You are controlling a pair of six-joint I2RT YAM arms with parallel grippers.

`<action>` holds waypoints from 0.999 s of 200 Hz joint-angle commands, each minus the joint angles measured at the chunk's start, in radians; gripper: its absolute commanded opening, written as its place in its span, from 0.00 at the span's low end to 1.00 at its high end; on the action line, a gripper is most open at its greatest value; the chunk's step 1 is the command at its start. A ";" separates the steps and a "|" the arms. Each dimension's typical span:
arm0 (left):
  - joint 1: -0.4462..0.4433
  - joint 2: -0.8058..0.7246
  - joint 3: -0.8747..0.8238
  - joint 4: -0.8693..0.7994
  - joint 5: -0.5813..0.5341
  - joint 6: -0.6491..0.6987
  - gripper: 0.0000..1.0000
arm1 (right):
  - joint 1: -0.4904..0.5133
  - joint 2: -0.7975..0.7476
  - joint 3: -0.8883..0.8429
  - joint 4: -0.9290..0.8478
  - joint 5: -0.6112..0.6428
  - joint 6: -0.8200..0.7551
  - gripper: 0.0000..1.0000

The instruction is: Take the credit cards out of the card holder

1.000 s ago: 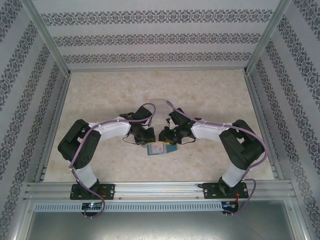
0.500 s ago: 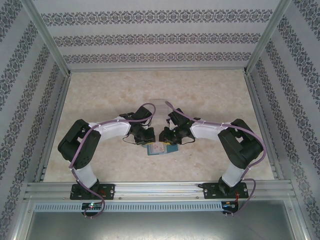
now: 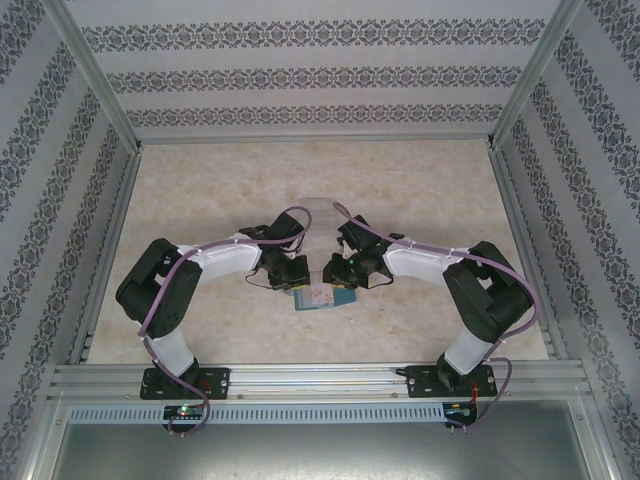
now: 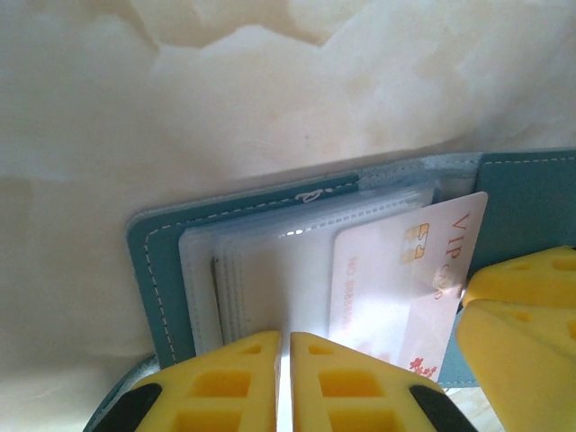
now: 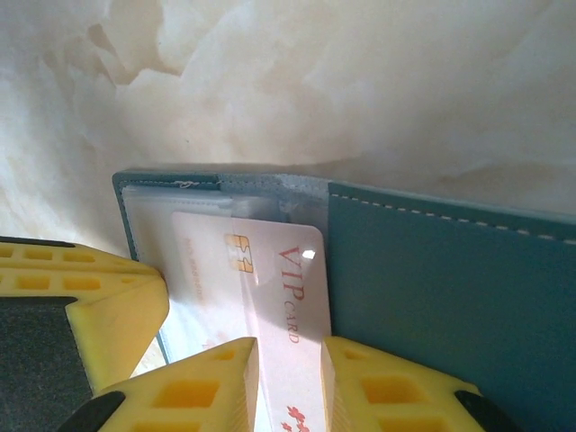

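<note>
Right wrist: mid-extraction, right gripper point(image 5: 288, 353) part open over credit card point(image 5: 261, 261) partly out of card holder point(image 5: 450, 270); left gripper point(image 4: 283, 349) pressed together on its near edge. Next: straight pull toward right palm.

I'm seeing the card holder point(image 3: 322, 298) lying open on the table point(image 3: 200, 190) between the left gripper point(image 4: 283, 349) and the right gripper point(image 5: 290, 351); a card point(image 4: 405, 274) is sticking rightward out of its left-side pockets.
</note>
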 commanded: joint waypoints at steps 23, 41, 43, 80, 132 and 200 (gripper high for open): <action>-0.008 0.037 0.025 -0.089 -0.048 0.033 0.12 | -0.006 -0.030 0.006 -0.008 0.001 -0.017 0.26; -0.008 0.046 0.036 -0.112 -0.059 0.042 0.12 | -0.009 -0.024 0.004 -0.017 0.006 -0.023 0.26; -0.008 0.046 0.038 -0.115 -0.059 0.043 0.12 | -0.008 -0.023 0.004 -0.017 0.007 -0.024 0.26; -0.008 0.059 0.046 -0.133 -0.066 0.052 0.12 | -0.013 -0.018 0.000 -0.026 0.022 -0.036 0.26; -0.008 0.067 0.053 -0.138 -0.063 0.054 0.12 | -0.015 0.009 0.000 -0.019 0.011 -0.048 0.26; -0.008 0.078 0.057 -0.145 -0.066 0.055 0.12 | -0.015 0.040 -0.003 0.009 -0.024 -0.057 0.26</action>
